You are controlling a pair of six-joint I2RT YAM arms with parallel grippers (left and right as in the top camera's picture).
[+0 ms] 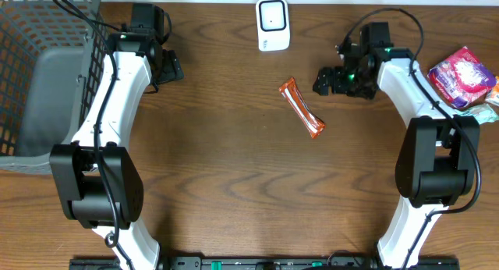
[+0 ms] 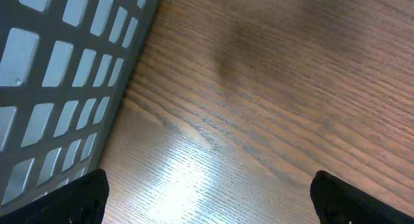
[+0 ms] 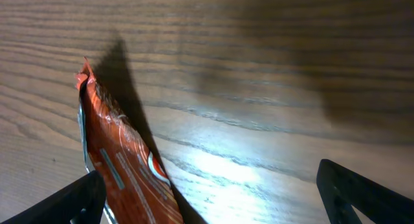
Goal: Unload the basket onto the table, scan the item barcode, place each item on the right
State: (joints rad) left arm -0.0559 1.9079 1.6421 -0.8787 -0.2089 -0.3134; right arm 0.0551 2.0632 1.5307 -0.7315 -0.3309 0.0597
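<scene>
A grey basket (image 1: 31, 83) stands at the left edge of the bench (image 1: 234, 184), with the left pincer (image 1: 171, 67) beside it, spread wide and empty. The orange snack bar (image 1: 302, 108) lies mid-bench, below the white scanner (image 1: 273, 24). Just right of the bar, the right pincer (image 1: 323, 81) gapes wide, holding nothing.

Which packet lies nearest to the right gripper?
The long orange packet, alone mid-table beside the right gripper; the pink packet lies farther off, behind that arm.

An orange snack bar (image 1: 301, 108) in a shiny wrapper lies flat, a little right of the frame centre, slanting from upper left to lower right. The white scanner (image 1: 273, 24) sits at the upper centre, well apart from it.
</scene>
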